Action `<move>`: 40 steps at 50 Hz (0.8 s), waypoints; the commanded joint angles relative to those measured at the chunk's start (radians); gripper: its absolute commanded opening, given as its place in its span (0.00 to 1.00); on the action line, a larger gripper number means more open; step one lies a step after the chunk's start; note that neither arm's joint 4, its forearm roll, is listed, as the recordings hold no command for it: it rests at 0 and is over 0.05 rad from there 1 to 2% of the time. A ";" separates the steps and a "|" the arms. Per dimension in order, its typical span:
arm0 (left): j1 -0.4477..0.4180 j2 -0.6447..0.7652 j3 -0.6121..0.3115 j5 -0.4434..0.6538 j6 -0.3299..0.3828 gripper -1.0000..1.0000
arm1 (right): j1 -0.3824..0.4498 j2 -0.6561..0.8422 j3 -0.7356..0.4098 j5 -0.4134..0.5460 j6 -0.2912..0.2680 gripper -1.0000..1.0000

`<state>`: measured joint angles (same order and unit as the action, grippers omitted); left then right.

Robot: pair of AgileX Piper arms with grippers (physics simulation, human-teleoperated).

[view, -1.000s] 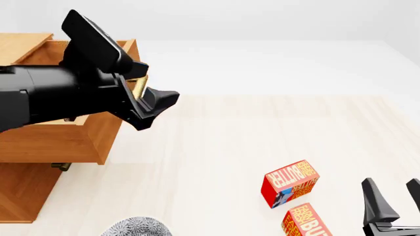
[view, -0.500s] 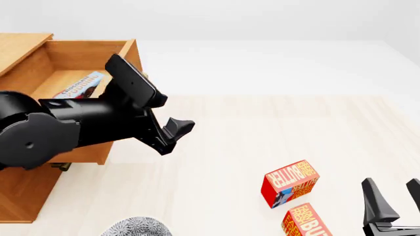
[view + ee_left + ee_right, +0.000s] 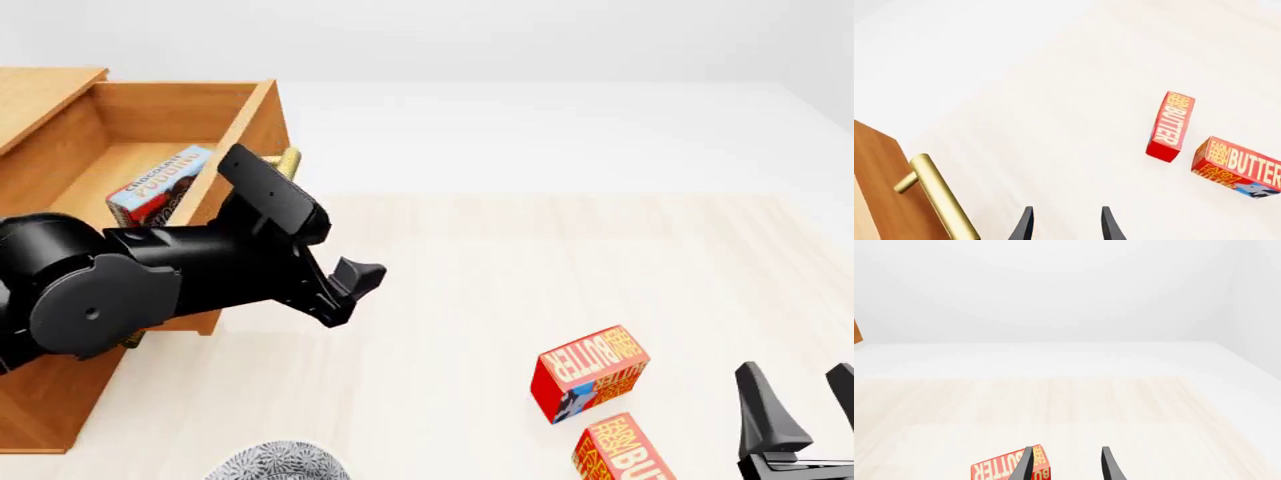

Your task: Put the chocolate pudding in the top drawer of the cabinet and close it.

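The chocolate pudding [image 3: 158, 185] lies inside the open top drawer [image 3: 200, 105] of the light-brown cabinet [image 3: 40, 400] at the left. The drawer's brass handle [image 3: 287, 160] shows just above my left arm, and in the left wrist view [image 3: 941, 200]. My left gripper [image 3: 350, 290] is open and empty, in front of the drawer's front panel and just to its right, fingers [image 3: 1024, 227] apart beside the handle. My right gripper [image 3: 801, 415] is open and empty at the lower right, near the butter boxes.
Two red-orange butter boxes [image 3: 590, 370] [image 3: 625, 450] lie on the table at the lower right; they also show in the left wrist view [image 3: 1169, 126] [image 3: 1239, 167]. A patterned grey bowl rim [image 3: 274, 462] sits at the bottom edge.
My left arm has come off the drawer's handle, moving down and towards the near side. The pudding now shows lying in the drawer. The right arm has not moved.
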<state>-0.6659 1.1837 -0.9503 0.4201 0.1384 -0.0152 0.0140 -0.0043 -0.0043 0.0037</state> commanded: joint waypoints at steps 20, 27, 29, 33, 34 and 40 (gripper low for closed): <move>0.138 -0.041 0.077 -0.006 -0.101 1.00 | 0.000 0.000 0.000 0.000 0.000 1.00; 0.209 -0.058 0.116 -0.021 -0.100 1.00 | 0.000 0.000 0.000 0.000 0.000 1.00; 0.222 -0.057 0.124 -0.024 -0.107 1.00 | 0.000 0.000 0.000 0.000 0.000 1.00; 0.228 -0.067 0.126 -0.024 -0.114 1.00 | 0.000 0.000 0.000 0.000 0.000 1.00; 0.226 -0.063 0.127 -0.026 -0.118 1.00 | 0.000 0.000 0.000 0.000 0.000 1.00; 0.256 -0.082 0.144 -0.033 -0.115 1.00 | 0.000 0.000 0.000 0.000 0.000 1.00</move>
<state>-0.4587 1.1207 -0.8350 0.3953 0.0312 -0.0152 0.0139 -0.0043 -0.0043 0.0035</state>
